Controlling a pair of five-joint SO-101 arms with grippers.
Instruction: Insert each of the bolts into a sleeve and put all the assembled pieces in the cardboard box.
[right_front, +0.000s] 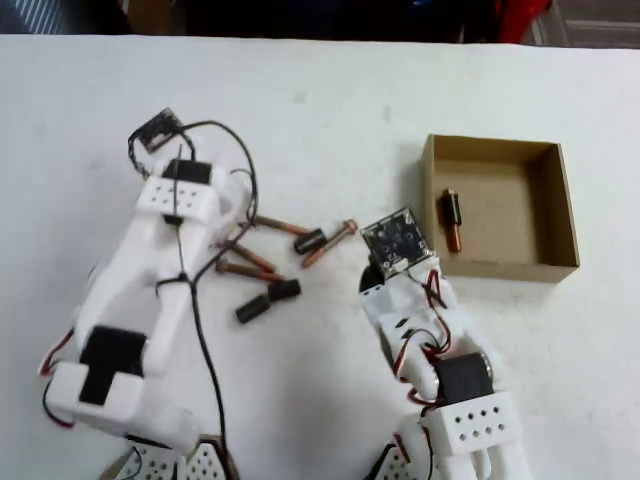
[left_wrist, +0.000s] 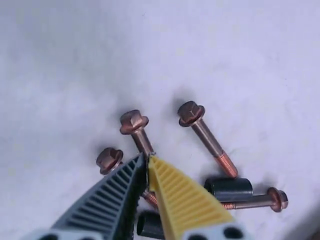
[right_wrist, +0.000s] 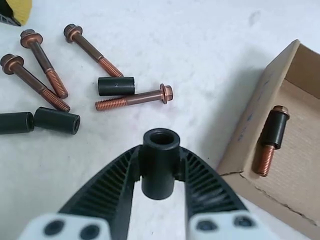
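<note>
White bench (right_front: 330, 110): right tool (right_wrist: 160, 152) pinches a black sleeve (right_wrist: 160, 172) near the cardboard box (right_front: 562, 200), long axis across its fingers, bore pointing up; left tool (left_wrist: 148, 159) is pressed together over a bolt (left_wrist: 135, 125).

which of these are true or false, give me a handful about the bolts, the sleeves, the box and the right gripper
1. The right gripper holds a black sleeve. True.
2. The cardboard box has nothing in it. False: one assembled piece, a bolt pushed through a sleeve, already lies inside.
3. Four loose bolts lie on the table. True.
4. Every sleeve on the table already has a bolt in it. False: three bare sleeves lie there with no bolt in them.
</note>
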